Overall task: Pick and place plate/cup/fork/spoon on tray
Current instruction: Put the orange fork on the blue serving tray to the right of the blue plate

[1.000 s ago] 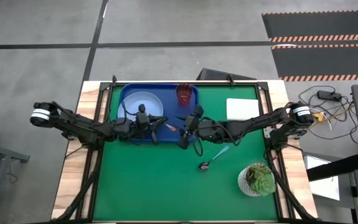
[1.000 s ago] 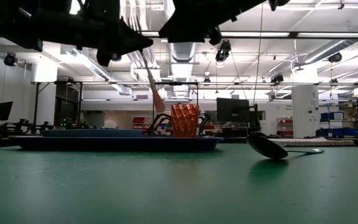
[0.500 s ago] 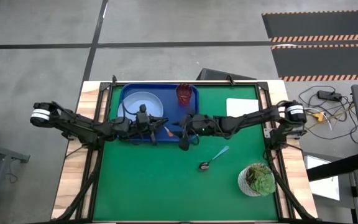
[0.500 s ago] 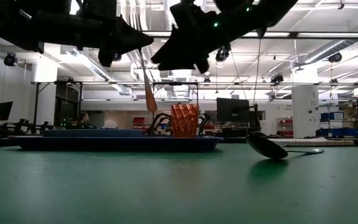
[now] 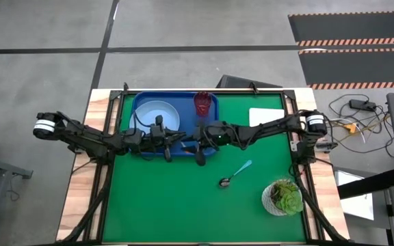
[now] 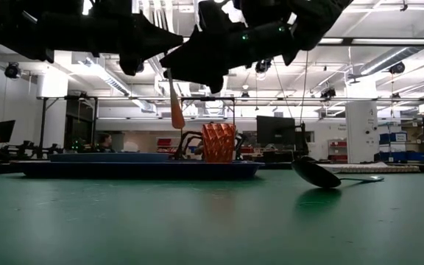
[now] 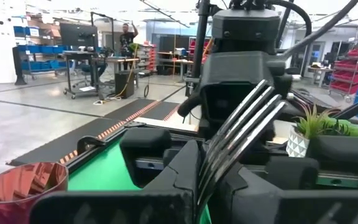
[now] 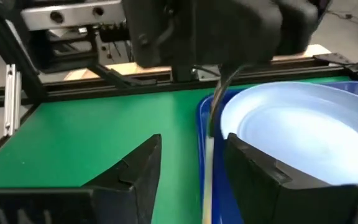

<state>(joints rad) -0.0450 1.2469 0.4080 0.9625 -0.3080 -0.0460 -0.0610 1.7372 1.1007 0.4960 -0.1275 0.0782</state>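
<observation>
While the fork (image 6: 176,112) hangs from the left gripper (image 7: 210,180): the step in hand looks like settling the fork onto the tray (image 5: 137,102), perhaps with a hand-over between the two arms.
Left gripper: its fingers are pinched on the fork near the metal end. The silver tines stick up above the fingers and the orange handle dangles below them, clear of the tray floor.
Right gripper (image 8: 194,155): close in front of the left gripper, facing it. Its fingers are spread with nothing gripped, and the fork's shaft runs through the gap between them, touching neither as far as can be told.
Tray: directly beneath both grippers.
Plate (image 8: 291,130): already lying in the tray, just beyond the right gripper's fingers and to one side of the hanging fork.
Cup (image 5: 202,104): upright in the tray's corner, near the right gripper's wrist and apart from the fork.
Spoon (image 5: 234,173): on the green mat, in front of the right gripper, a little to its right, and outside the tray; not yet handled.
Next move, as a judgement: either the right gripper's fingers close on the shaft before the left lets go, or the left lowers the handle to bare tray floor beside the plate and releases.
Care needed: the two grippers are nearly touching, so any closing or lowering should be slow to avoid knocking the plate or tipping the fork out.
</observation>
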